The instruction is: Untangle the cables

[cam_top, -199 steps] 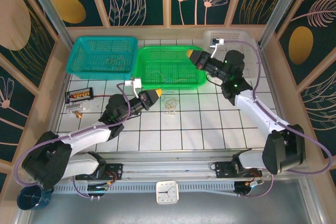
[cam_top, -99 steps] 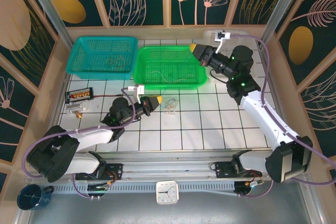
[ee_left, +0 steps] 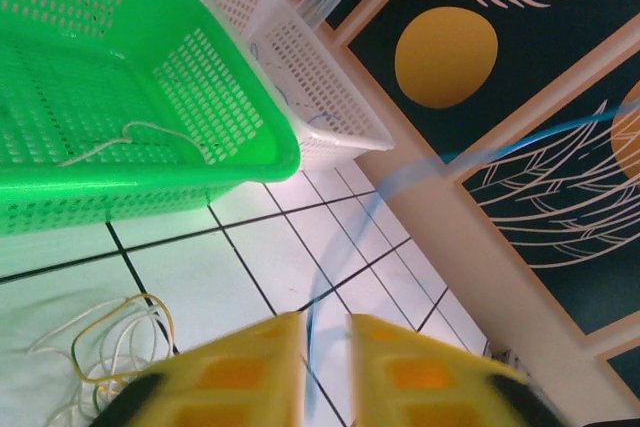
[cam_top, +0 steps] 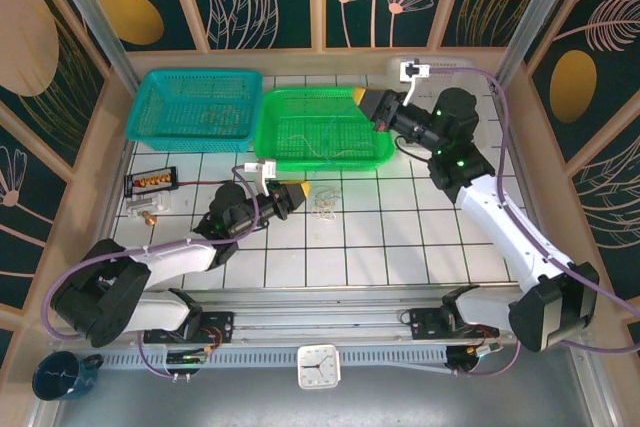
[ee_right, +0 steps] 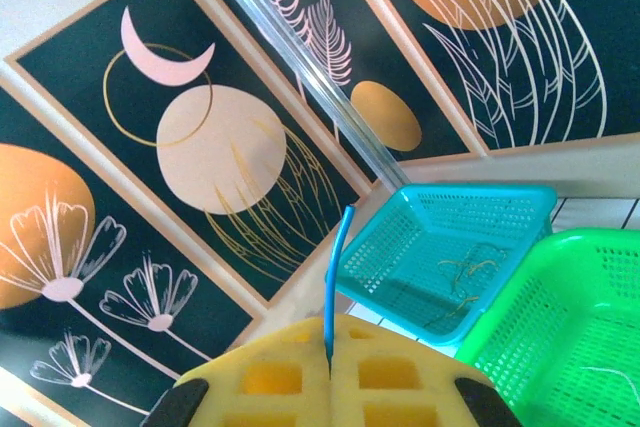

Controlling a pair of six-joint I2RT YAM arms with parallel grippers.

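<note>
1. The tiled tabletop (cam_top: 400, 237) carries three baskets along its far edge: a teal basket (cam_top: 195, 105) toward the far left corner, a green basket (cam_top: 320, 127) right beside it at the middle, and a white basket (ee_left: 300, 77) at the far right corner
2. The right gripper (cam_top: 360, 99) hangs over the green basket's far right corner, with its yellow jaws pressed together on a blue cable (ee_right: 338, 257) that rises out of the seam between them
3. The left gripper (cam_top: 297, 190) sits low over the middle of the tabletop, just on the near side of the green basket. Its jaws stand a narrow gap apart, and the blue cable runs through that gap and away up to the right; I cannot tell whether the pads touch it
4. A clump of cables (cam_top: 322, 201), yellowish and pale, lies on the tabletop just beside the left gripper's tip, near the green basket's near wall
5. A pale cable (ee_left: 140, 137) lies on the green basket's floor, and yellowish cables (ee_right: 465, 272) lie in the teal basket
</note>
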